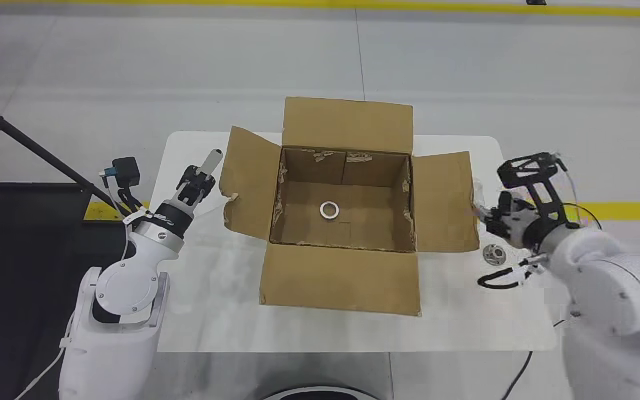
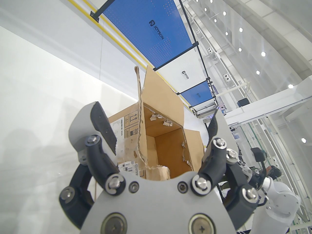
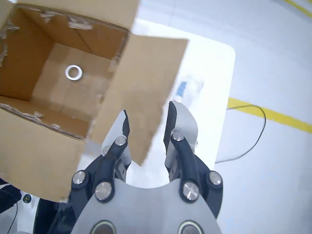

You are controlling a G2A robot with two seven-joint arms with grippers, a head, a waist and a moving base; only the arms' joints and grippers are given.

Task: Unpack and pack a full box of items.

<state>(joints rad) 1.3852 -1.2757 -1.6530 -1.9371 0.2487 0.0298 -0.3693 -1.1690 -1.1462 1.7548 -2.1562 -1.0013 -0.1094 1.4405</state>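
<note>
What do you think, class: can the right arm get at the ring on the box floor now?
Probably yes, from above. The box stands open with its flaps folded out, and nothing covers the ring. The open right gripper sits by the right flap, so it must clear that flap first.

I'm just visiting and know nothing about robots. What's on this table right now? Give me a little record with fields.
Box: open cardboard box, four flaps spread, on the white table
Inside: one white ring on the bottom
Left gripper: open, beside the box, holding nothing
Right gripper: open, at the edge of the opposite side flap
On table: small round metal part near the right arm
</note>
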